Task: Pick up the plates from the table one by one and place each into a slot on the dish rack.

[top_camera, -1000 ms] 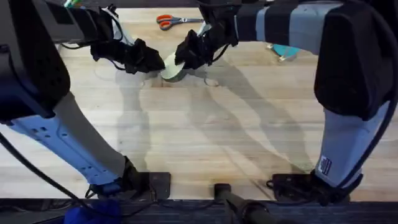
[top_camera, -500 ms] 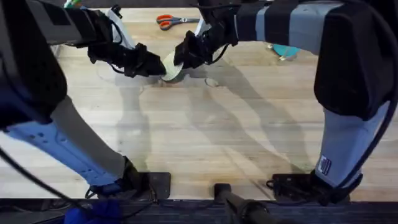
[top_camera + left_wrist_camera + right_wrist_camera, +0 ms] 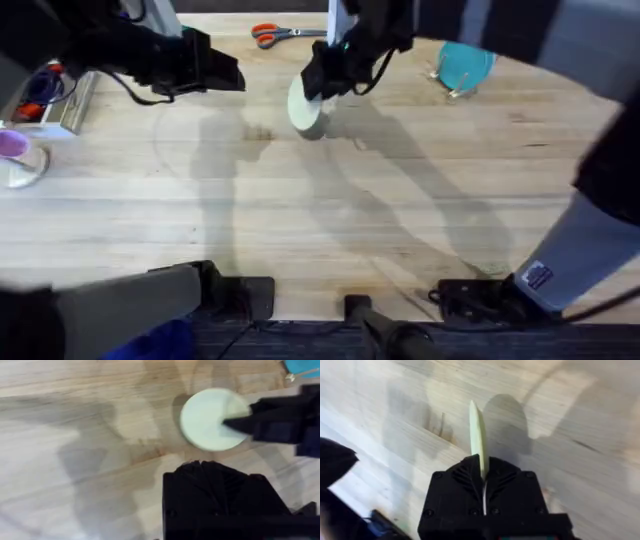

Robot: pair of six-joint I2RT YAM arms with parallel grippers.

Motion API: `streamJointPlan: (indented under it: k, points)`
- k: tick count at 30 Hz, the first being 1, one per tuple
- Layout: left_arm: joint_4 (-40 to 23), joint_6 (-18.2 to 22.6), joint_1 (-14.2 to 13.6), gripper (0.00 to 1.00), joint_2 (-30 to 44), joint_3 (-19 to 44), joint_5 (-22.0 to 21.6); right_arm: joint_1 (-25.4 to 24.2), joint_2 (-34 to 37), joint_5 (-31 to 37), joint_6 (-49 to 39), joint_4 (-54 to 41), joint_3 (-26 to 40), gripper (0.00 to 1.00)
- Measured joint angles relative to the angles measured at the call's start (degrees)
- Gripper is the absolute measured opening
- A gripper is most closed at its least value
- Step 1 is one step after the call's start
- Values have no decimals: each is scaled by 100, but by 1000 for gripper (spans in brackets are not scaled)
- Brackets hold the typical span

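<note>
The right pincer (image 3: 318,92) now holds the round cream-yellow plastic plate (image 3: 305,108) alone, tight by its edge, since the left pincer (image 3: 225,75), shut and empty, backed off toward the upper left, so the plate can go to the rack.

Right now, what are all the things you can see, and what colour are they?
Cream plate: one, pale cream-yellow, held on edge above the table by the right gripper.
Teal plate: one, teal-blue, upright in the dish rack.
Dish rack: one, light wood, far right of the table.
Scissors: one pair, orange handles, far edge.
Table: one, pale wooden planks.
Left gripper: one, black, left of the cream plate.
Right gripper: one, black, clamped on the cream plate.
</note>
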Motion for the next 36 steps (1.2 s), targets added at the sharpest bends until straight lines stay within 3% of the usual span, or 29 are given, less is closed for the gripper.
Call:
streamJointPlan:
  k: [11,19,21,23,27,28,36]
  points:
    - [-884,27,0,40,-1239,0,-1176,-131,-1587,694,-1675,-314,0,30]
    - [-1245,32,0,43,-1684,0,-1467,-843,-2555,785,-2645,-979,0,30]
    - [-1286,44,0,101,-1735,0,-1486,-1083,-2790,797,-2894,-1146,0,30]
    - [-1305,66,0,240,-1745,0,-1488,-1317,-2998,803,-3109,-1264,0,30]
    - [-1305,68,0,888,-1745,0,-1492,-1881,-3382,818,-3538,-1409,0,30]
    - [-1307,60,0,961,-1745,0,-1493,-2015,-3450,818,-3627,-1420,0,30]
    - [-1309,64,0,992,-1745,0,-1507,-2929,-3718,831,-4508,-1462,0,30]
